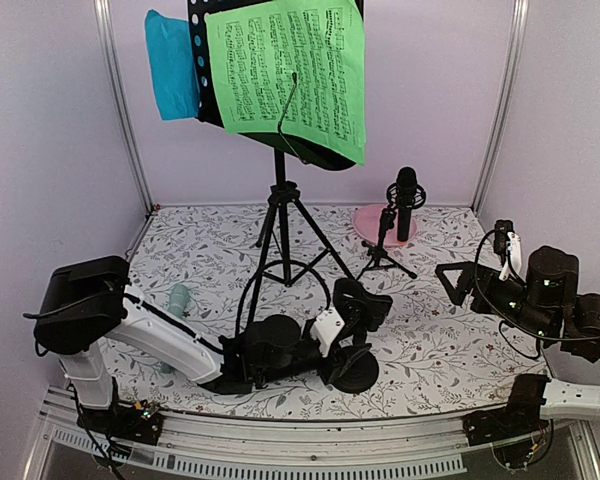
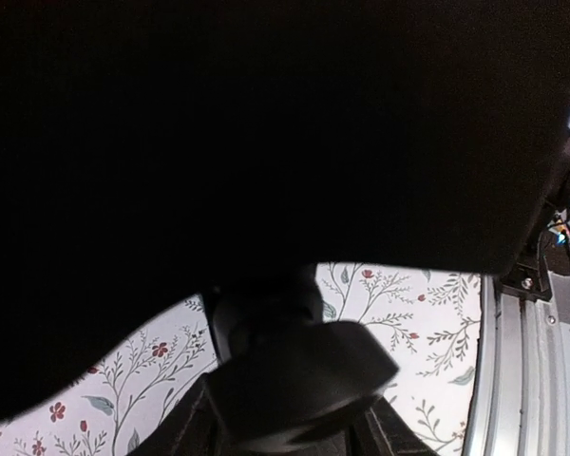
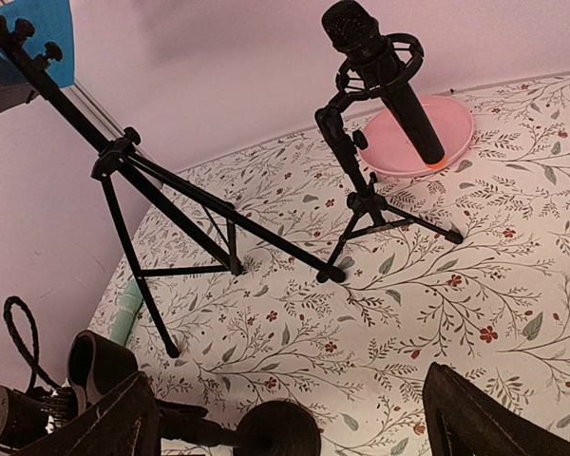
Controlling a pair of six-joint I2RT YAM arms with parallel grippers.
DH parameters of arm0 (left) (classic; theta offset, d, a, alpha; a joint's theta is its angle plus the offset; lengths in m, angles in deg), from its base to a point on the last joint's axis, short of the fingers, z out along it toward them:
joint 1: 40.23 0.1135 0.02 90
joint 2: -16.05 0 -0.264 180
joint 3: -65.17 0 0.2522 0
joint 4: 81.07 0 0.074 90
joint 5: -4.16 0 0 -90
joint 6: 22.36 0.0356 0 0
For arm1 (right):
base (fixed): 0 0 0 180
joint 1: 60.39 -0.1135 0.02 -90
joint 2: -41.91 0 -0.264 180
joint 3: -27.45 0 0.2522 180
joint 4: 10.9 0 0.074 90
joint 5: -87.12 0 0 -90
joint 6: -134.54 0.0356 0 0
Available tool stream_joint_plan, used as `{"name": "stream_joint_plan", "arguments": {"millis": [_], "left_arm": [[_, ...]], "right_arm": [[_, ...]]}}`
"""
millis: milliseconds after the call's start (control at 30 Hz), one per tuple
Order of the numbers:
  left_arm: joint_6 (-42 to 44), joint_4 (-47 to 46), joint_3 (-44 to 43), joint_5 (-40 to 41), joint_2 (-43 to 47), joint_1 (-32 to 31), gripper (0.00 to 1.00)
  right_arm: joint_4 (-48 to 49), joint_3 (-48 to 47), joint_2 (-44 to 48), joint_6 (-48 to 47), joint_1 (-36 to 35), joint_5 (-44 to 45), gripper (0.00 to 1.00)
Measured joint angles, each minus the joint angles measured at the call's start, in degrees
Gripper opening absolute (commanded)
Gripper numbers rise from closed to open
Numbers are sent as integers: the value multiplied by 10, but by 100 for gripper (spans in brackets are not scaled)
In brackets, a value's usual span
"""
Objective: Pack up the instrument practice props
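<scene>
Mic support (image 1: 358, 376), left arm (image 1: 165, 340) stretched low, pincer (image 1: 352, 342) at it

Soft, even light with faint shadows on the surface (image 1: 430, 330). The left wrist view is mostly black and blurred; the right wrist view is sharp and pink-tinted.

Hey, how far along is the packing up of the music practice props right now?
Done: nothing looks packed. The green sheet and blue sheet sit on the upright music rack, the black microphone is in its tripod support, and the mint-green microphone lies on the table. In hand: the left gripper straddles the round-based support; a firm grip isn't visible. The right gripper is open and empty. Left: everything.
</scene>
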Motion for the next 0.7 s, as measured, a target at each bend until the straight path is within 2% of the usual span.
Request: {"name": "stream_joint_plan", "arguments": {"millis": [200, 267, 500, 700], "left_arm": [[5, 0, -12, 5, -11, 0, 9], [11, 1, -13, 5, -11, 0, 3], [22, 31, -25, 3, -4, -1, 2], [41, 142, -35, 23, 54, 0, 0]], "right_arm": [[0, 0, -1, 0, 0, -2, 99], [0, 0, -1, 0, 0, -2, 99], [0, 0, -1, 0, 0, -1, 99], [1, 0, -3, -3, 0, 5, 99]]}}
